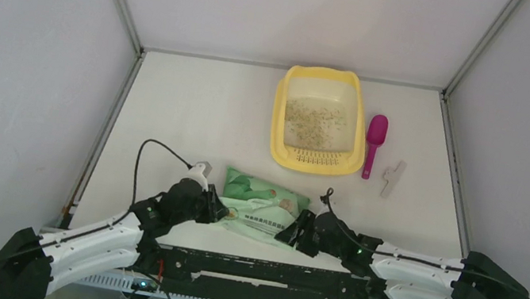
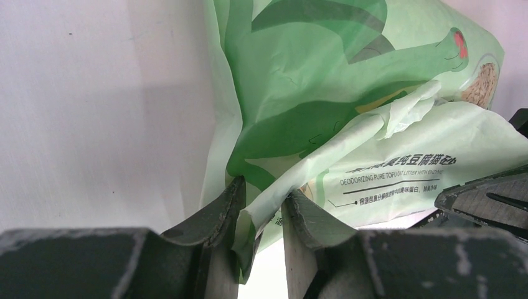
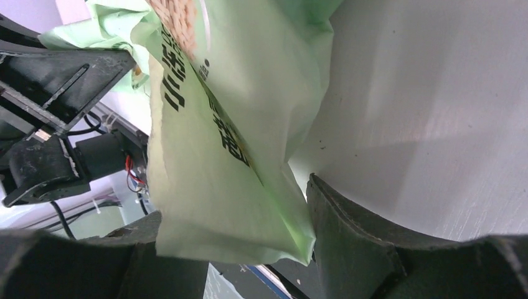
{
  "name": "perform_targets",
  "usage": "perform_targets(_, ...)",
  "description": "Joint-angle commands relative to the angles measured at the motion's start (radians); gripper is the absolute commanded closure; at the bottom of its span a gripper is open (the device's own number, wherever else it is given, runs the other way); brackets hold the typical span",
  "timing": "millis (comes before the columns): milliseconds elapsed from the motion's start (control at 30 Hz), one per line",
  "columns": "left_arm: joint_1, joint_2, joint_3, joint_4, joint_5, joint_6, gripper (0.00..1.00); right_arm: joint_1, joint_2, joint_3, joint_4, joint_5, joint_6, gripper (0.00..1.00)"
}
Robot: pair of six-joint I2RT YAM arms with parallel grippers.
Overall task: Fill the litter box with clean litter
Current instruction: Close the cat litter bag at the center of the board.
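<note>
At the left of the bench (image 1: pixel 196 106), the left tool (image 1: pixel 216 210) lies low against the near left end of a light green printed bag (image 1: pixel 263 204). In the left wrist view its fingers (image 2: pixel 218 215) are closed to a narrow gap on a crumpled fold of the bag's edge, and that fold is pinched between them. The bag lies flat between the two arms, and its printed panel shows a picture of tan granules. What it holds cannot be seen.

At the bag's right end sits the right tool (image 1: pixel 287 233). In the right wrist view its fingers (image 3: pixel 355 237) stand wide, with a corner of the bag lying in the gap and touching the right one. I cannot tell whether they press on it.

Further back and to the right, a small gap from the bag, the yellow litter box (image 1: pixel 279 124) stands with its slotted grille ledge toward the arms. Inside it the clean litter (image 1: pixel 313 119) is a thin, speckled scatter, with much of the pale floor showing around it.

Just beside the box's right wall lies a magenta scoop (image 1: pixel 374 143), bowl away from the arms. A small grey piece (image 1: pixel 392 178) rests near its handle.
</note>
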Motion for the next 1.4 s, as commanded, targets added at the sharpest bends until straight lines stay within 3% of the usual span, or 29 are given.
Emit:
perform_targets(0,0.002,-0.001,-0.047,-0.001,0.014,0.011,0.68,0.042,-0.058,-0.082,0.013,0.088,0.094,0.37)
perform_targets(267,0.002,-0.025,-0.063,0.021,0.031,-0.006,0.68,0.028,-0.195,-0.152,0.009,0.124,0.145,0.41)
perform_targets(767,0.001,0.003,-0.083,0.101,0.075,-0.029,0.67,0.021,0.06,-0.141,0.319,0.083,0.165,0.42)
perform_targets(1000,0.002,-0.036,-0.074,0.089,0.075,-0.032,0.66,0.018,-0.001,-0.142,0.322,0.095,0.173,0.58)
perform_targets(1100,0.001,-0.07,-0.076,0.088,0.071,-0.04,0.65,0.017,-0.058,-0.123,0.264,0.102,0.171,0.47)
perform_targets(1367,0.001,-0.054,-0.087,0.157,0.11,-0.056,0.65,0.01,-0.069,-0.117,0.257,0.107,0.172,0.46)
